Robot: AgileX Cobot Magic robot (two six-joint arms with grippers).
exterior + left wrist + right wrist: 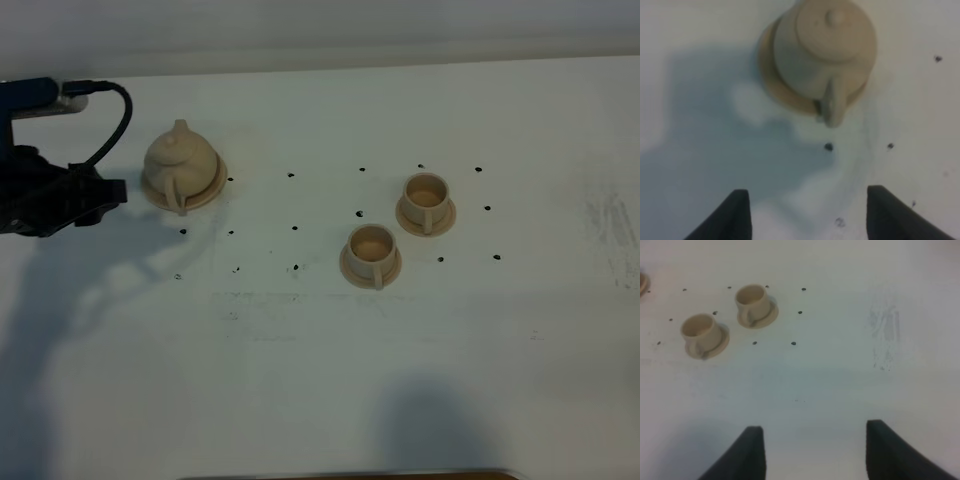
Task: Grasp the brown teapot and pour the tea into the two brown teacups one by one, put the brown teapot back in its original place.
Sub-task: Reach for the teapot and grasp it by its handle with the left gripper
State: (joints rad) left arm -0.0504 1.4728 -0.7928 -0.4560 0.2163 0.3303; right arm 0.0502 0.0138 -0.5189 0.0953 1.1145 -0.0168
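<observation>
L pincer (807, 192): fingers spreading wide, gripping nothing, hovering over table (920, 115).
Brown teapot (825, 45): sitting upright on saucer (771, 82), ahead of L pincer, handle on pincer's side, not touching.
R pincer (814, 426): also gaping, empty.
Nearer teacup (700, 329): standing well ahead of R pincer, toward L-pincer side.
Farther teacup (751, 301): standing just beyond it, not touching.

the brown teapot (180, 160) sits on the saucer (212, 190), on the table (300, 350). both cups stand well to the teapot's right. the nearer teacup (371, 253) lies further back than the teapot. the farther teacup (427, 201) lies further right and only slightly back from the teapot.
</observation>
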